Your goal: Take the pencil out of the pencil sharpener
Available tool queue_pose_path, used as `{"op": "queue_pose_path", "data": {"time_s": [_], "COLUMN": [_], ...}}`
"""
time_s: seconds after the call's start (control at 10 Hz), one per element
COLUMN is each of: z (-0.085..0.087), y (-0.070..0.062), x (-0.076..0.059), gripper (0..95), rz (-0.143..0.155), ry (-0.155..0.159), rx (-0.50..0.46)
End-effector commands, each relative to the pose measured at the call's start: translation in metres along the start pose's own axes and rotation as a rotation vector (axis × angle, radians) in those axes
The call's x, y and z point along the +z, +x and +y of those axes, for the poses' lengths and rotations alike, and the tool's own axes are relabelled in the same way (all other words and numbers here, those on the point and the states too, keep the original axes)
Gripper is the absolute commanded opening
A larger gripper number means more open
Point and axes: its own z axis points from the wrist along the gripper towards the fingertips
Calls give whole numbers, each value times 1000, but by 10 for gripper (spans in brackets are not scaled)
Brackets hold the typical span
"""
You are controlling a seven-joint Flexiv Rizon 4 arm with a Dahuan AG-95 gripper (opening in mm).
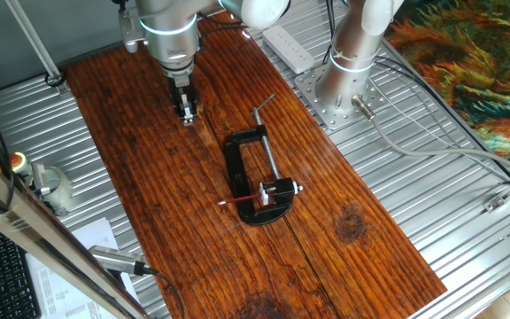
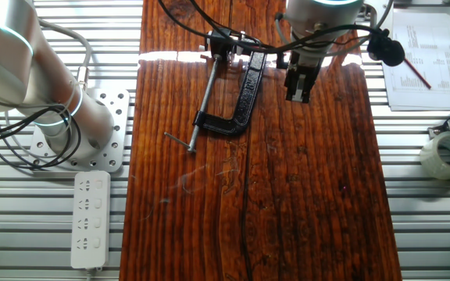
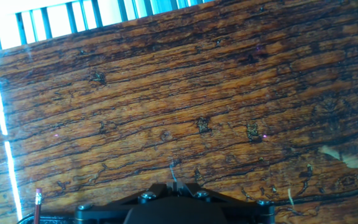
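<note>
The small black pencil sharpener [image 1: 277,189] with a silvery end sits held in the jaws of a black C-clamp [image 1: 237,168] on the wooden board. The thin red pencil [image 1: 242,197] sticks out of it toward the left front. My gripper [image 1: 185,112] hangs over the board well behind and to the left of the clamp, its fingers close together and holding nothing. In the other fixed view the gripper [image 2: 298,87] is just right of the clamp [image 2: 244,94]. In the hand view only the pencil's eraser end [image 3: 37,204] shows at the lower left, left of my gripper [image 3: 173,185].
The wooden board [image 1: 175,213] lies on a ribbed metal table. The arm's base [image 1: 348,75] and a white power strip [image 1: 289,46] stand behind the board. A tape roll [image 2: 448,152] and papers [image 2: 420,55] lie off the board's side.
</note>
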Motion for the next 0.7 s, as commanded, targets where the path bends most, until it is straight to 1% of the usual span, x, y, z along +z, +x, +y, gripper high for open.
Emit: {"op": "queue_pose_path", "data": {"time_s": [0.1, 0.4, 0.7], "z": [0, 0, 0], "y": [0, 0, 0], "x": [0, 0, 0], "gripper": [0, 0, 0], "rz": [5, 7, 2], "ry": [0, 1, 0], "rx": [2, 3, 3]}}
